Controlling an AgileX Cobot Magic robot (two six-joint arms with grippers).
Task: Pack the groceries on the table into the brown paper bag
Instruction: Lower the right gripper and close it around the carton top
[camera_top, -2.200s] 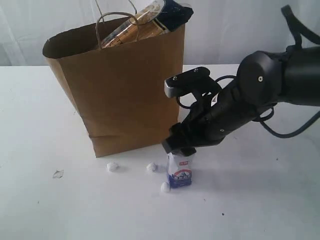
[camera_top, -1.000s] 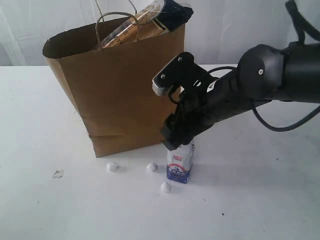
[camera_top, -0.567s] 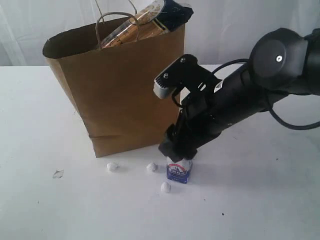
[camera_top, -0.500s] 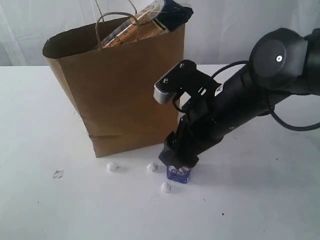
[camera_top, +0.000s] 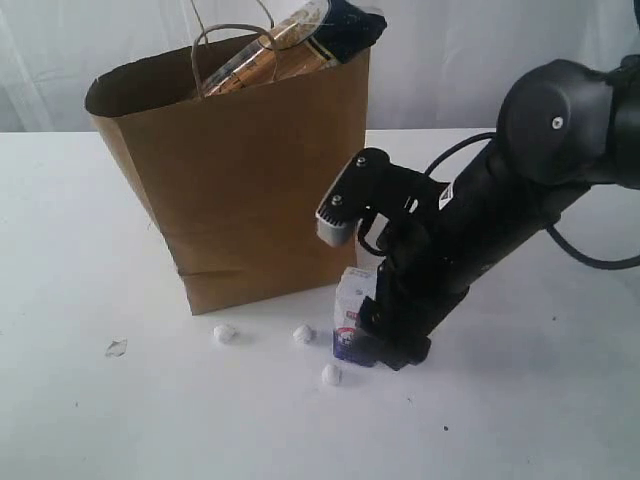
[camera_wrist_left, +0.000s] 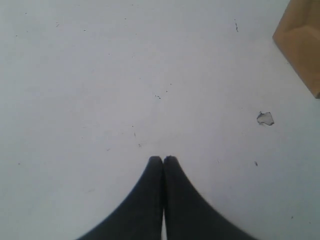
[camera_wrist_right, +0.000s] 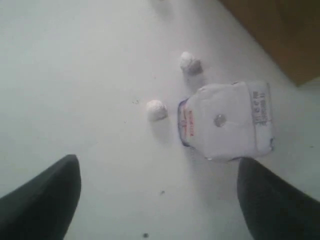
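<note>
The brown paper bag (camera_top: 240, 180) stands upright on the table (camera_top: 520, 430), and the spaghetti packet (camera_top: 300, 45) pokes out of its top. A small white-blue carton (camera_top: 354, 315) stands on the table just off the bag's front right corner. My right gripper (camera_wrist_right: 159, 165) is open, well above the table on the carton's right side. In the right wrist view the carton (camera_wrist_right: 227, 120) lies beyond the fingertips, close to one finger, with nothing between the jaws. My left gripper (camera_wrist_left: 163, 160) is shut and empty over bare table, and it does not appear in the exterior view.
Three small white balls (camera_top: 225, 333) (camera_top: 303, 334) (camera_top: 330, 375) lie in front of the bag, two of them next to the carton. A crumpled clear scrap (camera_top: 116, 348) lies left of them, and it also shows in the left wrist view (camera_wrist_left: 265, 118) near the bag's corner (camera_wrist_left: 300, 45).
My right arm has moved from above the carton to its right side, and its jaws have spread wider. The carton's top now shows. The left gripper has not moved.
</note>
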